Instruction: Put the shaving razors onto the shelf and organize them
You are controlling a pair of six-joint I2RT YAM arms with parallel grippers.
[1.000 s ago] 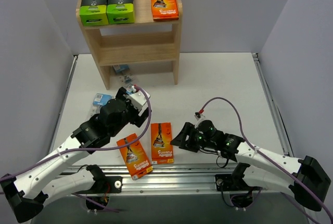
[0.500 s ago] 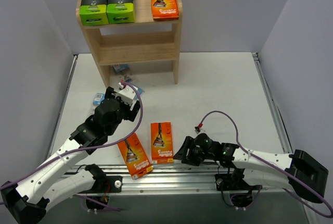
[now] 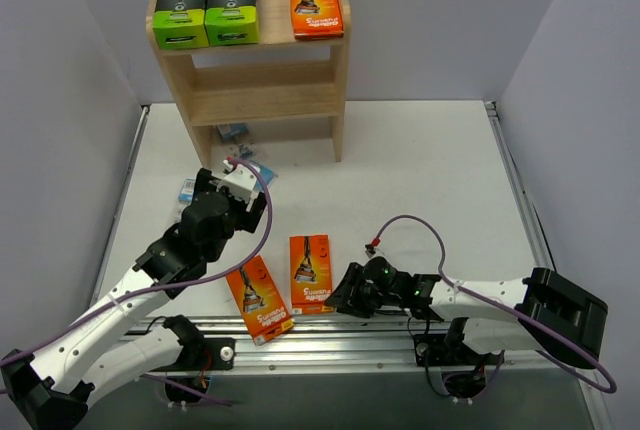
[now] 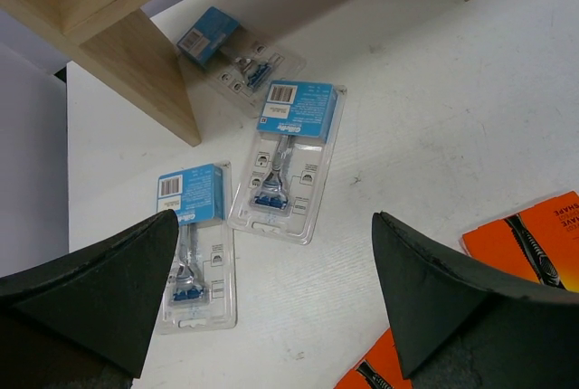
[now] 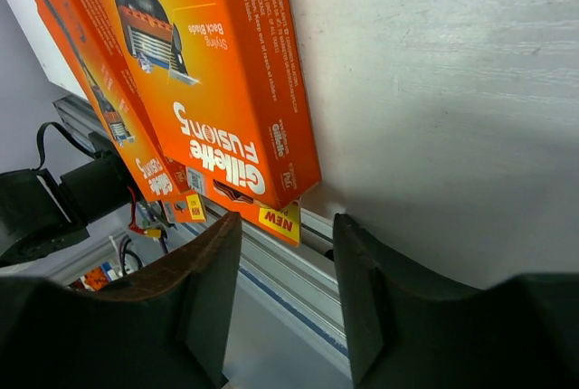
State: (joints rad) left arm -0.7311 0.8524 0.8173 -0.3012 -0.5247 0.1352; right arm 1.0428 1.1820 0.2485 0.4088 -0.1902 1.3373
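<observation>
The left gripper (image 4: 273,235) hangs spread wide and empty over three small clear blister packs with blue cards (image 4: 289,158) lying on the white table (image 4: 470,118) by the foot of the light wooden three-tier shelf (image 3: 300,100), whose top tier carries two black-and-lime-green boxes (image 3: 182,12) and one flat orange box (image 3: 315,8). The right gripper (image 5: 285,253), low at the table's near edge, stands partly parted and empty at the corner of two more flat orange boxes (image 5: 217,72) lying side by side, seemingly just short of touching.

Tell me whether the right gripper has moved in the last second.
Yes. The right gripper dropped back toward the metal rail, beside the right-hand orange box.
</observation>
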